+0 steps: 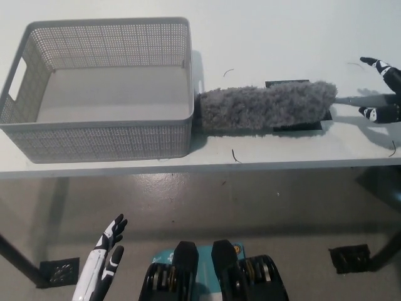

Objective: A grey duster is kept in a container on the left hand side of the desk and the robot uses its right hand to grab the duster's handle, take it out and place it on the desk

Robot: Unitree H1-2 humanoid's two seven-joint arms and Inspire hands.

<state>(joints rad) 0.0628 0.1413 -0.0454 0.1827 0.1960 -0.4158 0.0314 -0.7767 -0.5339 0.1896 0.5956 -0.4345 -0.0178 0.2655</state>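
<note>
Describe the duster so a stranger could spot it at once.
Start at the white desk and find the grey mesh basket on its left. Just right of the basket's side wall lies the duster, flat across a black patch, its thin handle pointing towards the black right robot hand. It is the only fluffy, long grey thing there.
</note>
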